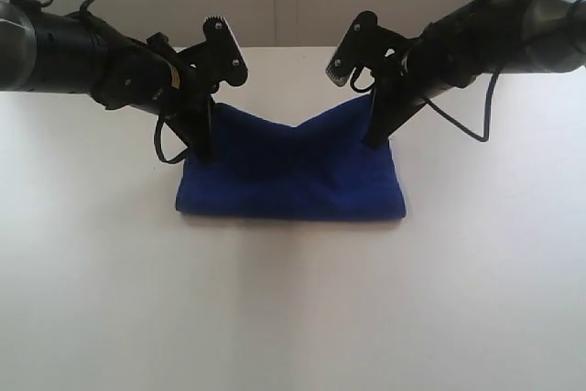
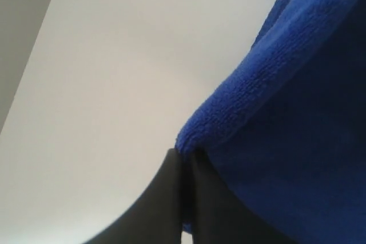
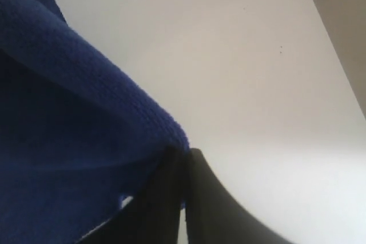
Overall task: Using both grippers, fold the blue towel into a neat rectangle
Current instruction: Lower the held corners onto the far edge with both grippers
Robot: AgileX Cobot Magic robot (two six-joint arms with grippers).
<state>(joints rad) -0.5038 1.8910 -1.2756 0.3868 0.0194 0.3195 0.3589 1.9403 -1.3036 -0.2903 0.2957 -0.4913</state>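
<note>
Closest to the lens, the folded front edge of the deep royal-blue terry towel point(image 1: 293, 199) rests on the white table point(image 1: 293, 318), long axis running side to side. Your left gripper point(image 1: 203, 142) and right gripper point(image 1: 374, 135) each pinch 1 raised rear corner, so I judge the layer must travel forward. Only the exterior view shows the middle sagging; wrist views confirm fingers point(image 2: 166, 198) clamped on cloth.

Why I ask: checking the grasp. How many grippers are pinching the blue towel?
2. The left gripper pinches the raised left corner of the blue towel; the right gripper pinches its raised right corner. Neither is hidden.
</note>
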